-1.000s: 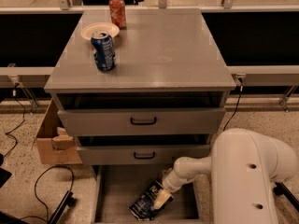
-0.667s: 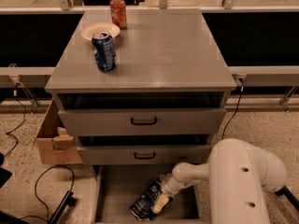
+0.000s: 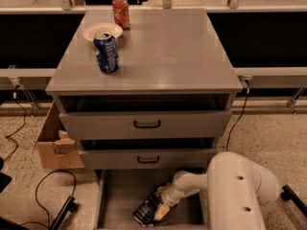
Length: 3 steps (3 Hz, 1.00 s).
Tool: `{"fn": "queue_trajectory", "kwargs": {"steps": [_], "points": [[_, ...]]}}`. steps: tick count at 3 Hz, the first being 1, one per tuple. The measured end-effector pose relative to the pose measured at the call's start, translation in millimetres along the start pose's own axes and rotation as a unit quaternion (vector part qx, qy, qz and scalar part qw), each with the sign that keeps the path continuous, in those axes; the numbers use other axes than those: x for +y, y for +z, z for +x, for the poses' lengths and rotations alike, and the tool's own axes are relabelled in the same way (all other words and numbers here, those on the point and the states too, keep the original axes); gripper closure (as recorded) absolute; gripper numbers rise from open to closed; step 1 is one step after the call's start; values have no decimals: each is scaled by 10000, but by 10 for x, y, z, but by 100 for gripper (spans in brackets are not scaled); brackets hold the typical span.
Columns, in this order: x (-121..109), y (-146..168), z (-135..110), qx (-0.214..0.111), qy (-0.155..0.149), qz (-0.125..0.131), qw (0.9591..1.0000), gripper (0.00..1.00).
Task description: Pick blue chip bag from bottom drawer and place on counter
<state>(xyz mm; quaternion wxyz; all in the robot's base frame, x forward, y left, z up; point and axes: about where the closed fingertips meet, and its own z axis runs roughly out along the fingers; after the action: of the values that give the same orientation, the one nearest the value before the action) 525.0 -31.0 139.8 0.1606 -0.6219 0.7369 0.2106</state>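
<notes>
The blue chip bag [image 3: 147, 208] lies crumpled in the open bottom drawer [image 3: 120, 195], about in its middle. My gripper [image 3: 162, 211] reaches down into the drawer from the white arm at the lower right and rests on the bag's right side. The counter [image 3: 163, 47] is the grey top of the cabinet, well above the gripper.
A blue soda can [image 3: 106, 51], a red soda can [image 3: 121, 12] and a small white plate [image 3: 102, 31] stand on the counter's left part. The two upper drawers are partly pulled out. A cardboard box [image 3: 55, 143] and cables lie on the floor to the left.
The arm has shifted slightly left and lower in the frame; the gripper has come down to the chip bag in the drawer. The bag has hardly moved.
</notes>
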Motion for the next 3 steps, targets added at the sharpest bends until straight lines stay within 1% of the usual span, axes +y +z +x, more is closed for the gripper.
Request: {"fn": "queue_trajectory", "kwargs": {"steps": [1,2,3], "points": [[122,189,29,-36,-99,-299,9995,39],[264,254,-90,-210,-376,-652,9969,63],[397,-27,-308,-476,-903,-939,9903,88]]}}
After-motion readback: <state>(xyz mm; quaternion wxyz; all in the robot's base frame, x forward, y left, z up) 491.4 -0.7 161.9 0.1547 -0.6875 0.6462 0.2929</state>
